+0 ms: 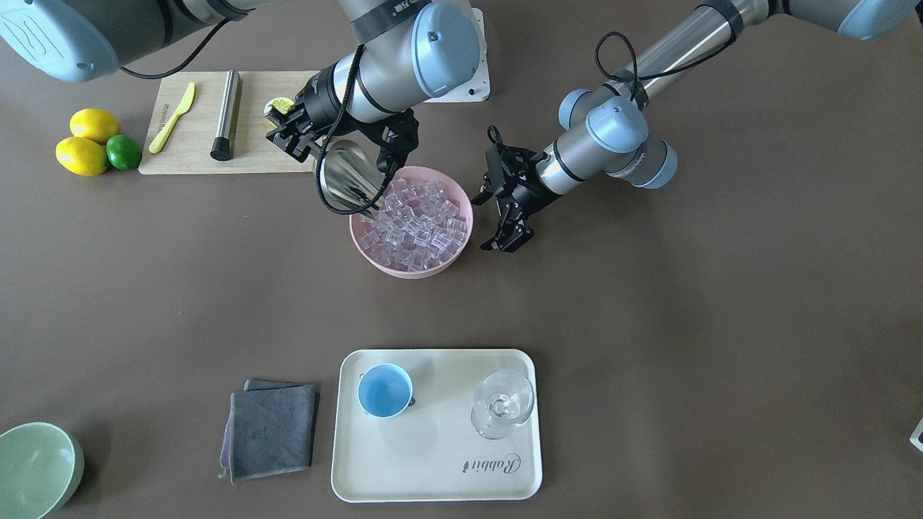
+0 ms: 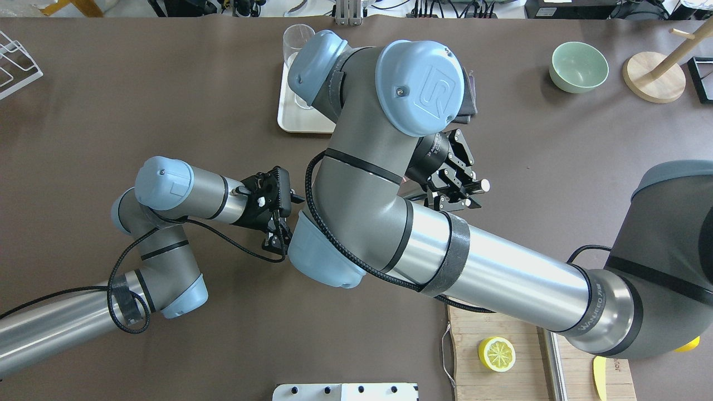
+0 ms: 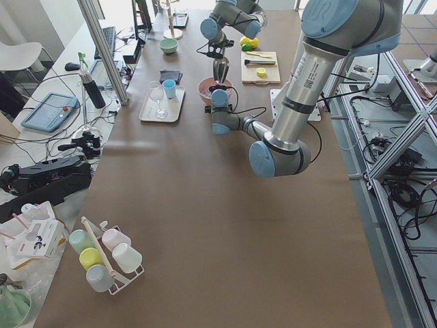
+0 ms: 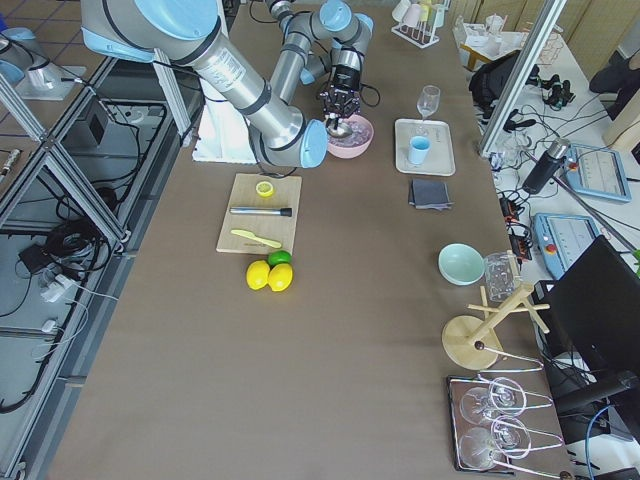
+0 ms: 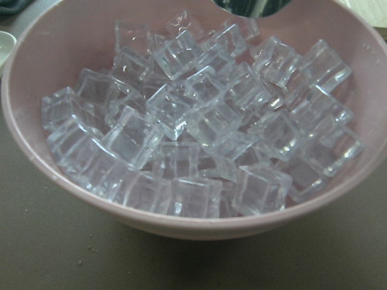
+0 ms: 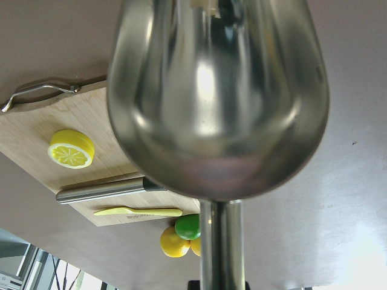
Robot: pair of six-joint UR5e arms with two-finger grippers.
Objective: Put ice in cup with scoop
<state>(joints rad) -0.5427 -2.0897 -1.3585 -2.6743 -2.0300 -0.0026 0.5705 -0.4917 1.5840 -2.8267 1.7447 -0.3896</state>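
Observation:
My right gripper (image 1: pixel 303 140) is shut on the thin handle of the steel scoop (image 1: pixel 350 180). The scoop tilts down, with its front lip at the ice (image 1: pixel 414 223) on the near-robot side of the pink bowl (image 1: pixel 461 256). The right wrist view shows the trough (image 6: pixel 217 96) from above, and I see no ice in it. My left gripper (image 1: pixel 510 234) is open and empty just beside the bowl; its wrist view shows the ice cubes (image 5: pixel 199 121) heaped in the bowl (image 5: pixel 60 181). The light-blue cup (image 1: pixel 385 390) stands empty on the cream tray (image 1: pixel 433 476).
A clear stemmed glass (image 1: pixel 502 404) shares the tray. A grey cloth (image 1: pixel 272 430) lies beside it and a pale-green bowl (image 1: pixel 36 468) sits at a corner. The cutting board (image 1: pixel 195 151) holds a steel cylinder (image 1: pixel 226 114), a yellow knife (image 1: pixel 173 117) and a lemon half (image 1: pixel 280 106). Lemons (image 1: pixel 94 126) and a lime (image 1: pixel 123 152) lie next to the board.

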